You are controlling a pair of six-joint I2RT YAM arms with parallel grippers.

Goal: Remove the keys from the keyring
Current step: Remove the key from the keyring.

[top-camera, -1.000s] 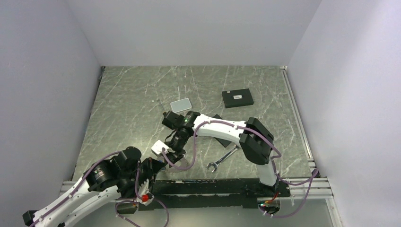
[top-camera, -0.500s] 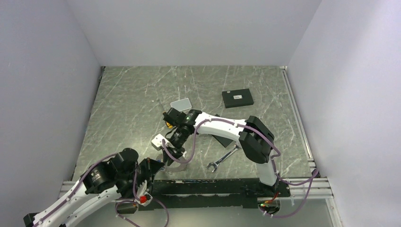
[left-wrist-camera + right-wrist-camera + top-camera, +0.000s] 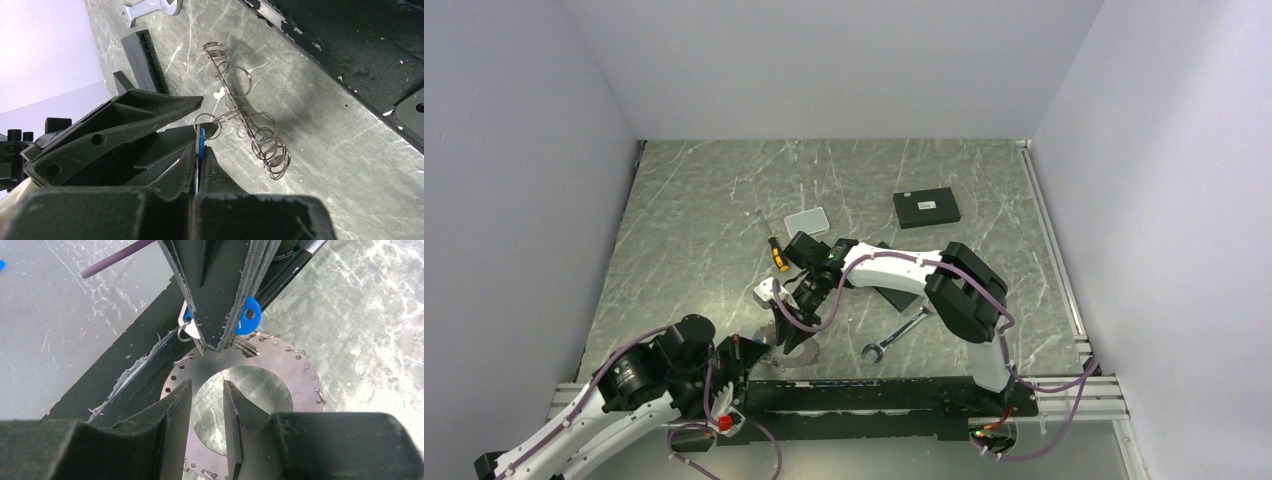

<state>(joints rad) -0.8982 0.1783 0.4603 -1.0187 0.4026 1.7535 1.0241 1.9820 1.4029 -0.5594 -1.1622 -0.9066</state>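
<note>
Keyring (image 3: 300,375) lies flat at the table's (image 3: 704,220) near edge; the right wrist view shows its holed disc. Left gripper (image 3: 217,342) pinches the blue tag (image 3: 247,315); right gripper (image 3: 207,400) hovers unclenched above. The screwdriver (image 3: 777,256), covered a second ago, now shows.

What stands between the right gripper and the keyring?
Nothing visible does. The right gripper hangs open over the keyring; the left gripper, shut on the blue tag, is at the ring's left edge.
</note>
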